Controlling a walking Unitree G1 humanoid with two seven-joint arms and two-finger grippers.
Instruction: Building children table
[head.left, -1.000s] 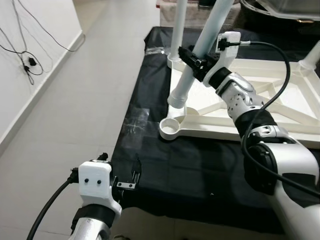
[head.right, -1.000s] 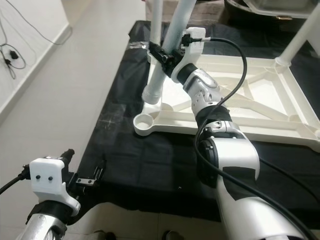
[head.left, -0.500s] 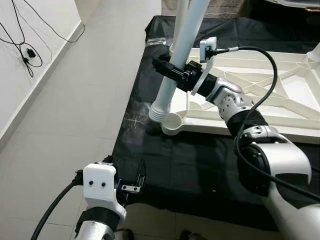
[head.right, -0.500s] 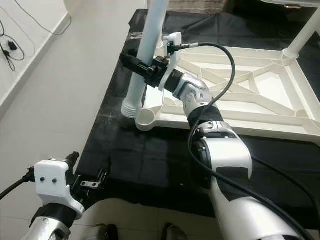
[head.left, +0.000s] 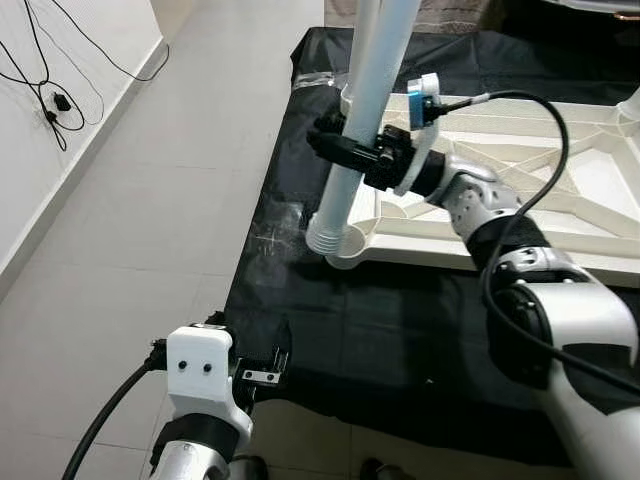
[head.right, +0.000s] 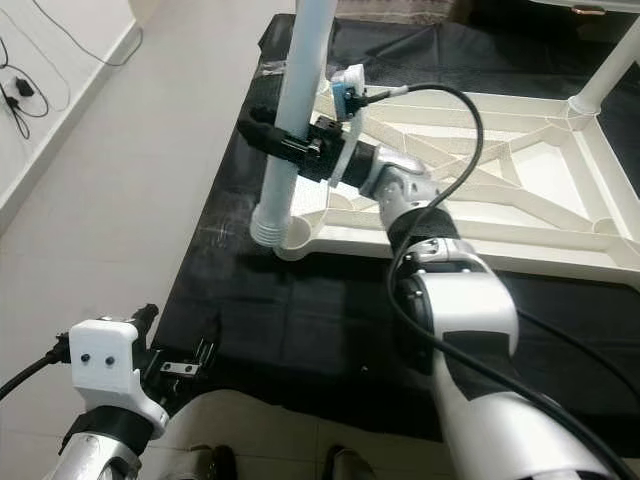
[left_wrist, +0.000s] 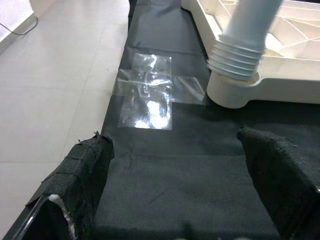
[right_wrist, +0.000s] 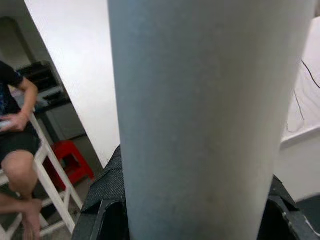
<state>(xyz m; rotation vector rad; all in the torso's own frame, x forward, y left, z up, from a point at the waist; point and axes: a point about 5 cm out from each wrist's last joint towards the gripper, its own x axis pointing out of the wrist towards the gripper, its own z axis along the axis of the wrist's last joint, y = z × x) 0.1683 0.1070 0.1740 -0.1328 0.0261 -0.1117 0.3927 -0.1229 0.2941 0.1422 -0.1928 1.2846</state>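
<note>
Step in hand: the fitting of a leg into a corner socket of the upturned tabletop was judged to be under way.
Right jaws: the right gripper (head.left: 345, 150) was seen closed around the white leg (head.left: 362, 110) partway up its shaft, the black fingers wrapped on both sides of the tube.
Leg below the jaws: the threaded end (left_wrist: 235, 59) was held tilted, resting at or just above the rim of the round corner socket (left_wrist: 231, 92); whether the thread had entered could not be told.
Leg above the jaws: the shaft ran up and out of the head views, leaning slightly away from upright.
Next move: it was judged that the leg would need to be brought upright over the socket, lowered until the thread was seated, then turned or pressed home; a skewed entry would be risked if the tilt were kept.
Tabletop beyond the jaws: the white ribbed tabletop (head.right: 520, 180) lay underside up on the black-covered table (head.left: 300, 330), with another leg (head.right: 600, 80) already standing at a far corner.
Left jaws: the left gripper (left_wrist: 180, 200) was held apart, gripping nothing, near the table's front edge and well short of the socket.
Further out: a patch of clear tape (left_wrist: 147, 97) lay on the black cover beside the socket, and pale floor tiles (head.left: 130, 200) stretched off to the left.
</note>
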